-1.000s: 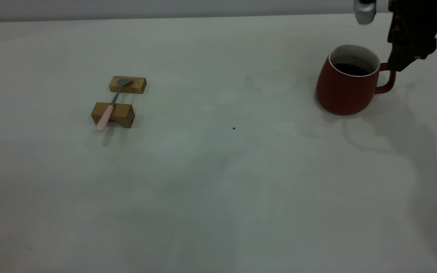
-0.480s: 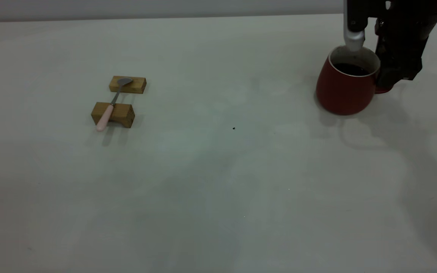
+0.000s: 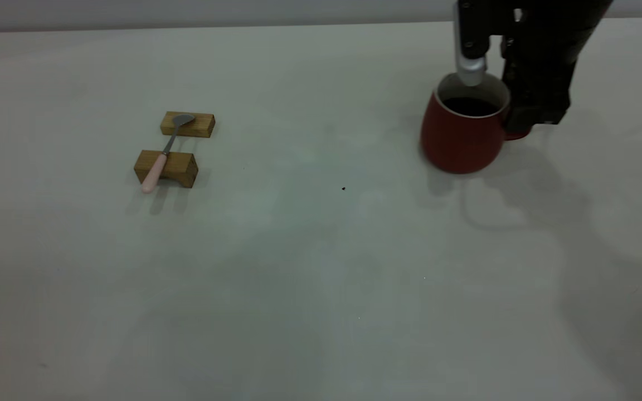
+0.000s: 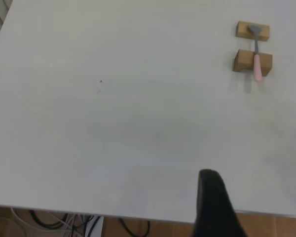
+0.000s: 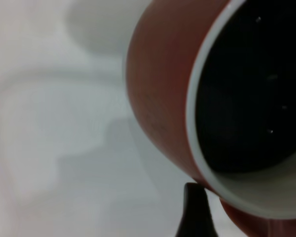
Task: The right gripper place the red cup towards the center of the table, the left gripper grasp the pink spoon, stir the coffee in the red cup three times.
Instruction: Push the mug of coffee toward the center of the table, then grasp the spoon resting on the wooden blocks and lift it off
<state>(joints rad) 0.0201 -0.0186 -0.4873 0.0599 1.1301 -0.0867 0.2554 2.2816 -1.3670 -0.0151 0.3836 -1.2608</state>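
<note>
The red cup stands at the table's far right, dark coffee inside. My right gripper reaches down behind it and is shut on the cup's handle, which it mostly hides. In the right wrist view the red cup and coffee fill the right half of the picture, with one black fingertip beside the handle. The pink spoon lies across two wooden blocks at the left. The left wrist view shows the pink spoon far off and my left gripper near the table's edge.
Two tan wooden blocks hold the spoon off the tabletop. A tiny dark speck marks the table's middle. Cables hang below the table edge in the left wrist view.
My right gripper came down onto the cup's handle, shut on it, and has slid the cup to the left. The spoon and blocks have not moved.
</note>
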